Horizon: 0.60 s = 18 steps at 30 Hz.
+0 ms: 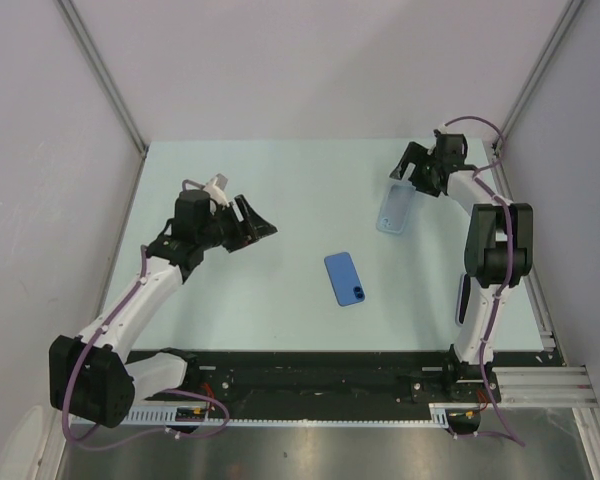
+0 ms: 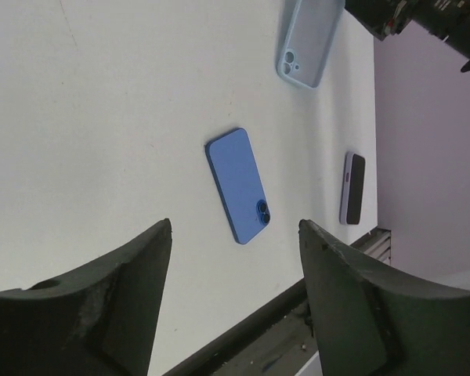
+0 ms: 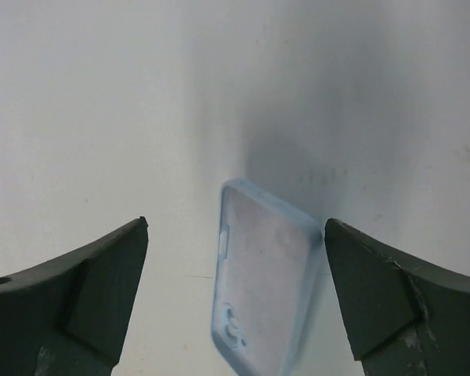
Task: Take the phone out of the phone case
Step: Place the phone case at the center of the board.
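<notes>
We're looking into a robotics lab test cell: a pale mint table (image 1: 280, 180) boxed in by plain grey panel walls (image 1: 310, 60) at nine, twelve and three o'clock, with aluminium posts (image 1: 100, 75) running up the corners. At six o'clock a slotted metal rail (image 1: 540, 385) carries the left arm (image 1: 130, 310) and right arm (image 1: 495, 240), with purple cables (image 1: 470, 119) looping off them.

Phone (image 1: 345, 278) lies alone mid-table, free on all sides. Case (image 1: 394, 211) blocked from above by right gripper (image 1: 408, 175). Second phone (image 1: 463, 298) hugs right arm.
</notes>
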{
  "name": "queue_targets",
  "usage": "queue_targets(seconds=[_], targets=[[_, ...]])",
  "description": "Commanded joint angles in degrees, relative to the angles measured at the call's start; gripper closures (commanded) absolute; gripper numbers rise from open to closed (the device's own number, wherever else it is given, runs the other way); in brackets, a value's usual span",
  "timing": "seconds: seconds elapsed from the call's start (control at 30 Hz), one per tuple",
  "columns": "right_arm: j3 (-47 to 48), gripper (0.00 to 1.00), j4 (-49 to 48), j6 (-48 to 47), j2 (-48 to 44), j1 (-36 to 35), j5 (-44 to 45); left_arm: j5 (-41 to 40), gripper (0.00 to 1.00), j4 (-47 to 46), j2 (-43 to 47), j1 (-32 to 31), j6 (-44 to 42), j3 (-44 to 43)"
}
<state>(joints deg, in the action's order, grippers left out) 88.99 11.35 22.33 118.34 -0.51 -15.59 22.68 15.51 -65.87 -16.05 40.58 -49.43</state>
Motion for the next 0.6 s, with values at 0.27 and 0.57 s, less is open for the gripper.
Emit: queue_targets(seconds=[0.27,0.57], targets=[[-4.0,0.0,26.9,1.1,-18.9,5.3,29.3,3.1,0.14,0.2,5.7,0.8,-2.0,0.2],[-37.3,0.0,26.2,5.4,-45.8,19.4,17.7,5.4,0.1,2.1,7.1,0.7,-4.0,1.3]])
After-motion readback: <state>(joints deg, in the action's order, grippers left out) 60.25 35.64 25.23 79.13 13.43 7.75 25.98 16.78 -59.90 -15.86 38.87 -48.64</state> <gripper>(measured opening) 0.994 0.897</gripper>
